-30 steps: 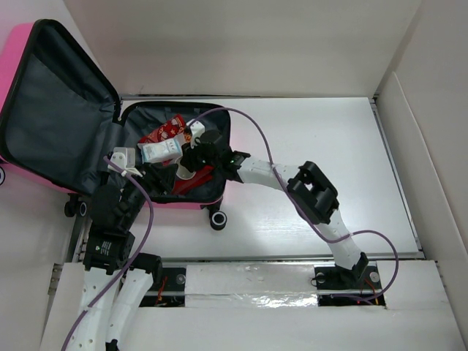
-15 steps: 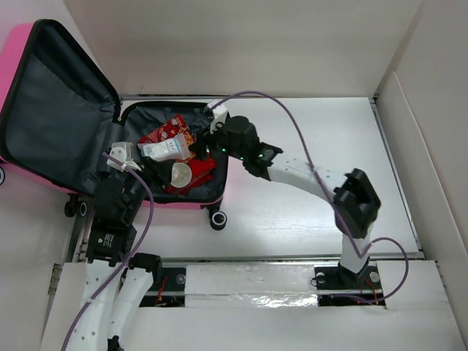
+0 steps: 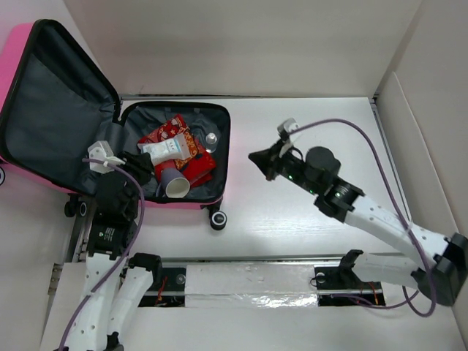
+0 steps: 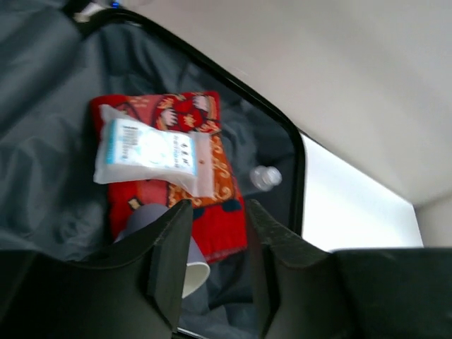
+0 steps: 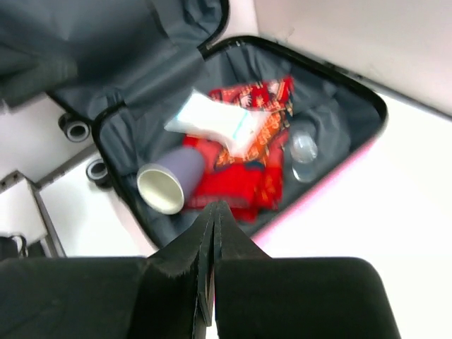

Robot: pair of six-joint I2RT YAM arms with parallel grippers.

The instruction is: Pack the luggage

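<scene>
Left claw [image 4: 215, 206] is part open with nothing between its fingers. It sits high over the left part of the base half, aimed into it. Right claw [image 5: 214, 210] is clenched shut and empty, over bare counter [image 3: 314, 117] just right of the case. Main risk, I'd say, is the paper cup [image 3: 174, 184]. It lies on its side near the near wall, mouth toward the arms, right in front of the left claw. A forward push could roll it, or shove it up onto the rim, where it would foul the closing. Second risk is the left fingers snagging the loose grey lining, if they come down close to it. Third is the lid [image 3: 58, 110], which stands open at far left. Swinging it over with things piled high could pinch them or stop it short. The base half lies on the counter at left and holds four things. A red patterned pack [image 3: 183, 131] is in the middle with a white sachet [image 3: 162, 151] lying on it. The cup is on the near side, and a small clear bottle [image 3: 212, 139] is by the right wall. The lid half holds nothing that I can see.
</scene>
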